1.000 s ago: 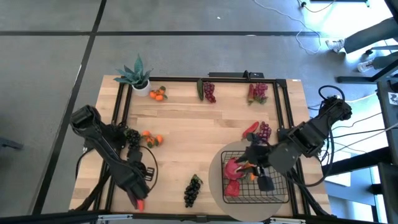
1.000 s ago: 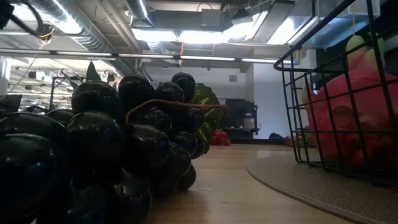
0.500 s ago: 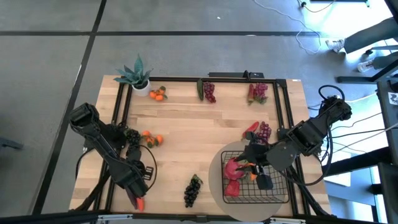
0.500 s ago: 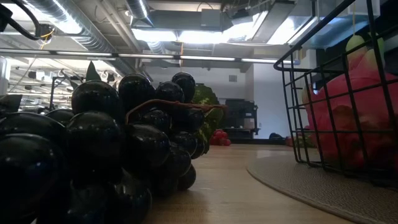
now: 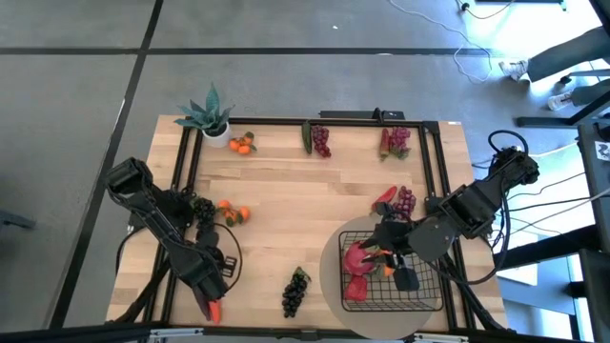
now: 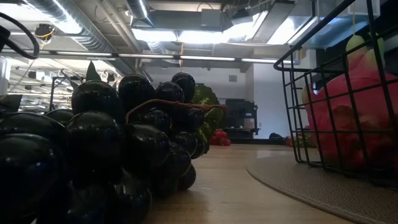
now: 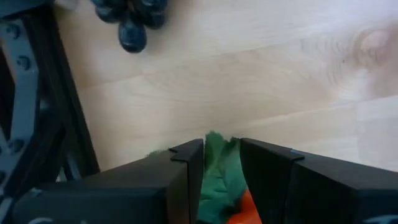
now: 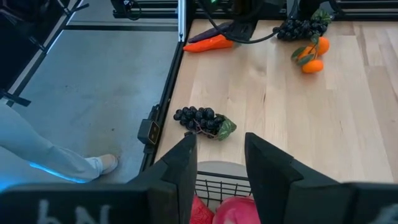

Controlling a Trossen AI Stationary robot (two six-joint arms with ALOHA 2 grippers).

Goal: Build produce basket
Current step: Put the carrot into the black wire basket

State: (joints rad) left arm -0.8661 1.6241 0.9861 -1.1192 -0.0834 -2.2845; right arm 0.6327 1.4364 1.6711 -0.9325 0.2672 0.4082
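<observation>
My left gripper (image 7: pixel 219 149) stands at the table's near left corner, pointing steeply down and part open over a toy carrot (image 5: pixel 210 310). My right gripper (image 8: pixel 221 146) hangs open above the black wire basket (image 5: pixel 434 286), with nothing between its fingers. The basket stands on a round beige mat (image 5: pixel 329 267) at the near right and holds a pink dragon fruit (image 5: pixel 357 257) and other produce. A bunch of dark grapes (image 5: pixel 295 291) lies on the wood between the two arms. My left gripper has its two fingers part open over the carrot's green leafy top (image 7: pixel 217 171), coming from above. The orange body (image 8: pixel 208 42) lies roughly level on the table's near left corner.
Tangerines (image 5: pixel 232 211) and dark grapes (image 5: pixel 200 208) lie by the left arm. More tangerines (image 5: pixel 243 145), purple grapes (image 5: pixel 321 141) and red grapes (image 5: pixel 396 141) lie along the far edge. A chili (image 5: pixel 384 197) and grapes (image 5: pixel 406 200) lie beyond the basket. A potted plant (image 5: pixel 210 116) stands far left.
My left gripper has sunk a little toward the carrot, still part open. My right gripper has kept still.
</observation>
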